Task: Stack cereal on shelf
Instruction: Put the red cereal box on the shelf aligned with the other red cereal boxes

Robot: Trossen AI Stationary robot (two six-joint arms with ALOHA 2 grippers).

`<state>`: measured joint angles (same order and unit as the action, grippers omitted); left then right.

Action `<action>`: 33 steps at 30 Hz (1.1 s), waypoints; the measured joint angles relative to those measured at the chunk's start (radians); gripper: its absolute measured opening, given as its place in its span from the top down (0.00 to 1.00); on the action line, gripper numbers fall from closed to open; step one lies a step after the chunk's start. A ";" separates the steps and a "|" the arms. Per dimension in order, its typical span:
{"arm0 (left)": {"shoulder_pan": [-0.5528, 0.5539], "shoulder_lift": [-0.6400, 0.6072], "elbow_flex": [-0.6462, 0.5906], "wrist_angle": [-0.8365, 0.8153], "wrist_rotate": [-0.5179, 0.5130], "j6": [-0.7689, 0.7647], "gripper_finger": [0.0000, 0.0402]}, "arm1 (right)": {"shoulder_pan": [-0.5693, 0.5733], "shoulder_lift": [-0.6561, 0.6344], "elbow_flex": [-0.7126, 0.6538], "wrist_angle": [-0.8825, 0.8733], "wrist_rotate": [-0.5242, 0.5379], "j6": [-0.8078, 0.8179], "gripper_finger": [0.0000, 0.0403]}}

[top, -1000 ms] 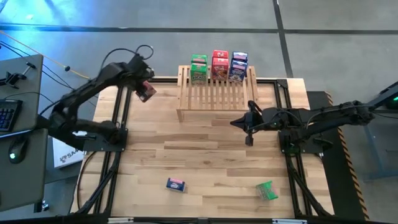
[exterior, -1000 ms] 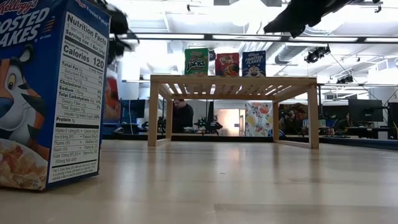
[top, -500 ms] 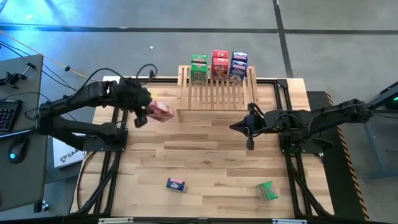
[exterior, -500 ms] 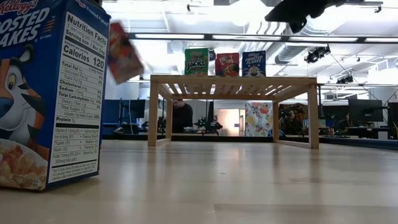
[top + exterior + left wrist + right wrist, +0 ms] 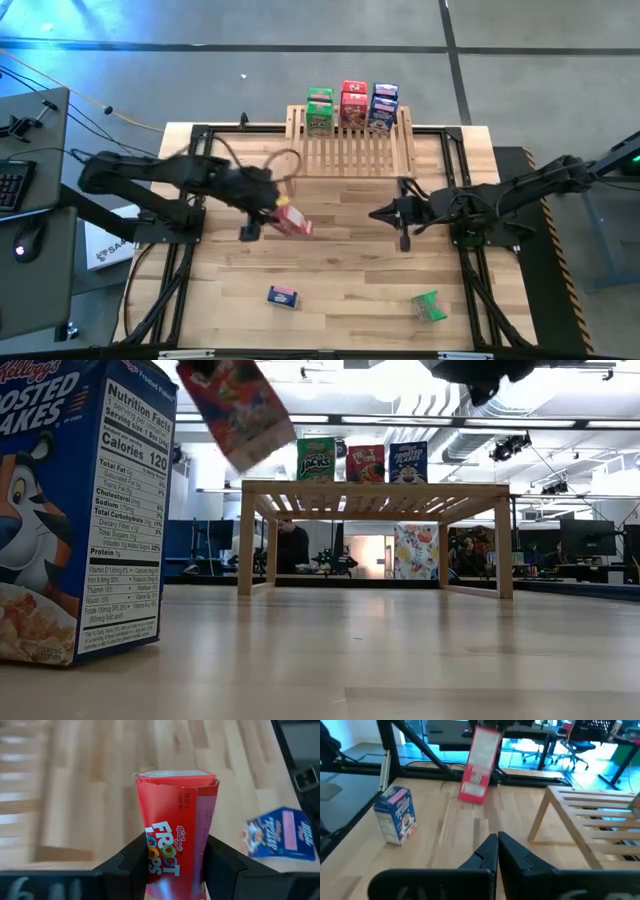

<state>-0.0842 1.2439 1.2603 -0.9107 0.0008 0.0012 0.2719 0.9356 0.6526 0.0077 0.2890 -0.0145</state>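
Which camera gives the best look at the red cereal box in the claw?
The left wrist view: the red box fills it, label readable, gripped by the left claw. The high view shows it small, the low view tilted overhead, the right wrist view from afar.

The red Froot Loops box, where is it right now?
The red Froot Loops box is held off the table in the left pincer, in front of the shelf, left of centre.
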 joint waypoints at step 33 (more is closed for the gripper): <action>0.028 0.412 0.001 0.137 0.070 -0.096 0.54 | 0.051 0.000 -0.224 0.349 0.003 0.011 1.00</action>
<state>-0.0559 1.6562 1.2611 -0.7736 0.0709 -0.0952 0.3226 0.9360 0.4286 0.3567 0.2915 -0.0037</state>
